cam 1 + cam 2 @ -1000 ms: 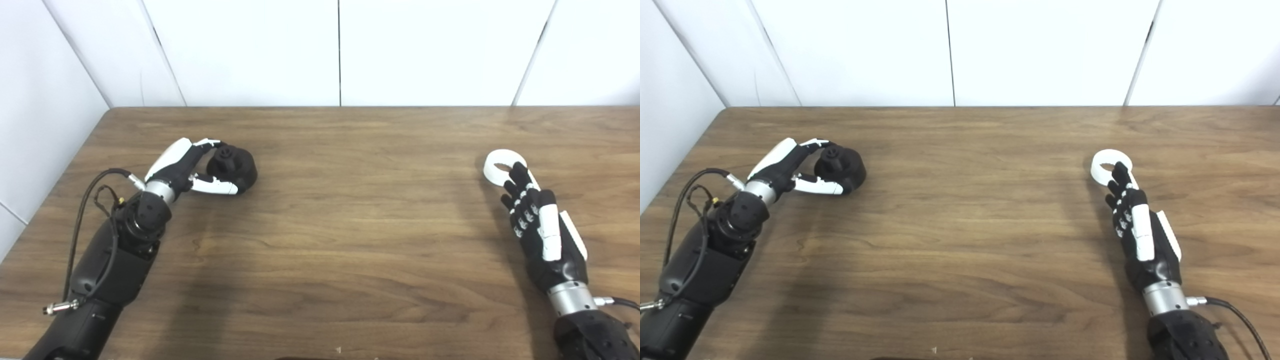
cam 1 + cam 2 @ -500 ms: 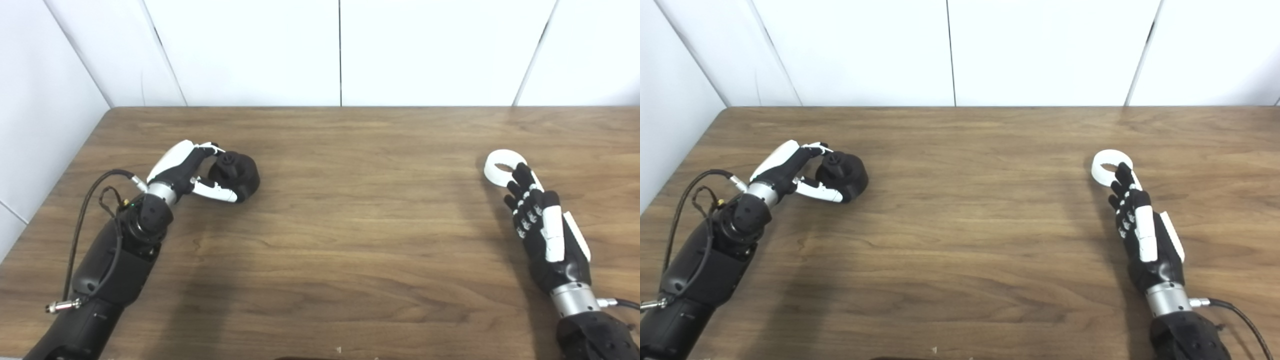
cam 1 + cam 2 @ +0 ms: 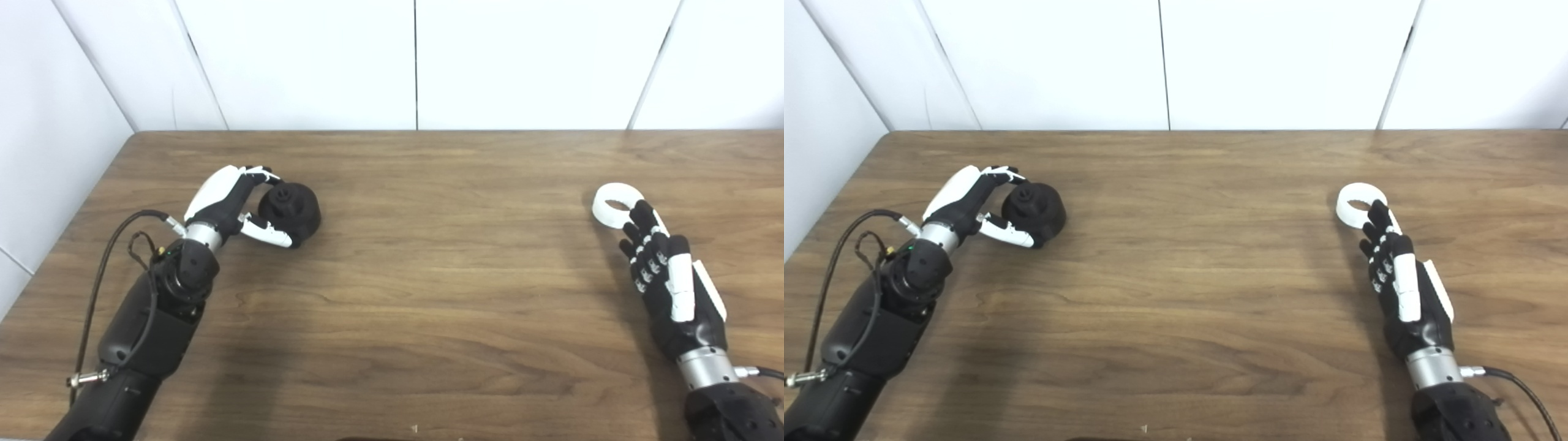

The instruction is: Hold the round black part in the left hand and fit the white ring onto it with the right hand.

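The round black part [image 3: 293, 209] lies at the table's left, with its hub facing up. The fingers curl over its upper left edge and the thumb runs along its lower edge, so the hand is closed on it. The white ring [image 3: 612, 205] lies flat on the table at the right. My right hand [image 3: 670, 278] is open, with its fingers stretched out. Its fingertips hover over the ring's near edge. The hand holds nothing.
The wooden table [image 3: 429, 275] meets white wall panels at the back and on the left. A black cable [image 3: 107, 245] loops beside my left forearm. Another cable [image 3: 1513, 380] leaves my right wrist.
My left hand has shifted a little to the right with the black part. My right hand has shifted very slightly; the ring has stayed put.
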You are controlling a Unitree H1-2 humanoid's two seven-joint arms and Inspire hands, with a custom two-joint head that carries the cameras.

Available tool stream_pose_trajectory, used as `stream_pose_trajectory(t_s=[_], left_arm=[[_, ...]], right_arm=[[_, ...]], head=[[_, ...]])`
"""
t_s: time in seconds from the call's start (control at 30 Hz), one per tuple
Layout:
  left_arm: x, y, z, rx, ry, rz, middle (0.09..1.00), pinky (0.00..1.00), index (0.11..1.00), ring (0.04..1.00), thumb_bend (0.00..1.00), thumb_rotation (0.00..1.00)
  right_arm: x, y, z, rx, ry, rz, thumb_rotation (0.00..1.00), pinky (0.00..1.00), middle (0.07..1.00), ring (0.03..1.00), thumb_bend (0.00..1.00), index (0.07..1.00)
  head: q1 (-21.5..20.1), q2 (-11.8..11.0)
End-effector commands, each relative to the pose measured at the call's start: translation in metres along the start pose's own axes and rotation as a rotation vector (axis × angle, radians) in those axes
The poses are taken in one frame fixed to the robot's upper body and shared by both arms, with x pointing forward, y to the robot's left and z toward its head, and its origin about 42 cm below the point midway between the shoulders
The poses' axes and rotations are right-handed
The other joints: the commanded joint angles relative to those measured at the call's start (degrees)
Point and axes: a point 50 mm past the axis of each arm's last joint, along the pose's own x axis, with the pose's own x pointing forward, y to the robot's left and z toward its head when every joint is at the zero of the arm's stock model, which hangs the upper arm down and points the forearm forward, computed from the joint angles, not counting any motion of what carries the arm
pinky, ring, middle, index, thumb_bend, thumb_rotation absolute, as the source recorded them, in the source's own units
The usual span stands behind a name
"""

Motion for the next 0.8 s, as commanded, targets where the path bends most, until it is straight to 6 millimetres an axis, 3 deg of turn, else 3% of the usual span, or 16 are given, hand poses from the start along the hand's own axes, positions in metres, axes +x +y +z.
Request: stream_pose_trajectory(t_s=[0.0,0.4,0.77], left_arm=[[0.002,0.021,0.014,0.011,-0.058,0.074,0.932,0.96,0.664,1.0,0.84,0.15],[-0.022,-0.009,0.036,-0.013,-0.132,-0.037,0.923,0.91,0.664,0.99,0.87,0.18],[-0.055,-0.037,0.066,-0.059,-0.212,-0.129,0.944,0.93,0.667,1.0,0.86,0.2]], right_arm=[[0.007,0.0,0.015,-0.015,-0.077,0.012,1.0,1.0,1.0,1.0,0.7,0.991],[0.01,0.005,0.018,-0.005,-0.069,0.02,1.0,1.0,1.0,1.0,0.67,0.997],[0.012,0.014,0.019,-0.007,-0.055,0.021,1.0,1.0,1.0,1.0,0.69,1.0]], head=[[0.06,0.33],[-0.72,1.18],[-1.38,1.69]])
